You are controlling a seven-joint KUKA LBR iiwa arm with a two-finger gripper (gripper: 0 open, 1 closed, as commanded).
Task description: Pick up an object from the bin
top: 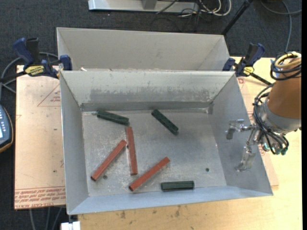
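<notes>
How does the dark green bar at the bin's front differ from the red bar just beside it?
The red bar is longer than the dark green bar. The red bar lies diagonally, while the dark green bar runs nearly parallel to the front wall. Both are slim straight sticks lying flat, not touching each other.

Dark carpet floor (29,8), loose cables (214,3)

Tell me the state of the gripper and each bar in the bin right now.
Gripper: open, empty, over the right wall of the bin.
Back-left green bar: flat, apart.
Back-middle green bar: flat, apart.
Front green bar: flat, by the front wall.
Middle red bar: flat.
Left red bar: flat, upper end at the middle one.
Right red bar: flat, apart.
</notes>
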